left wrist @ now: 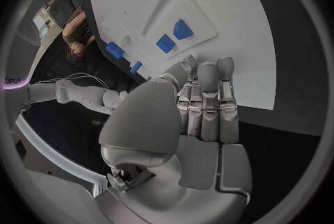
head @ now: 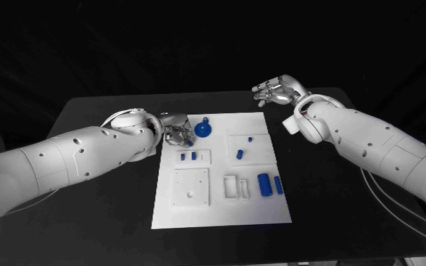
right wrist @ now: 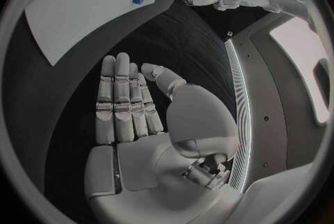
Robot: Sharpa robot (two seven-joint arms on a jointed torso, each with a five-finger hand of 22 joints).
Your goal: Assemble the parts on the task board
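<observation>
Task board (head: 222,210) centred; my left hand (head: 176,132) at its 10 o'clock corner, fingers curled, holding a small blue part; right hand (head: 277,92) raised at 1 o'clock, released, fingers apart.

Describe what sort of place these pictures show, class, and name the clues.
Probably a robotics lab test bench: a flat black table, a white rectangular task board holding small blue parts, and dark surroundings.

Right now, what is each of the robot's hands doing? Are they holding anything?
Left hand: closed, holding a small blue part, at the task board edge beside the round blue part.
Right hand: open, fingers spread, holding nothing.
</observation>
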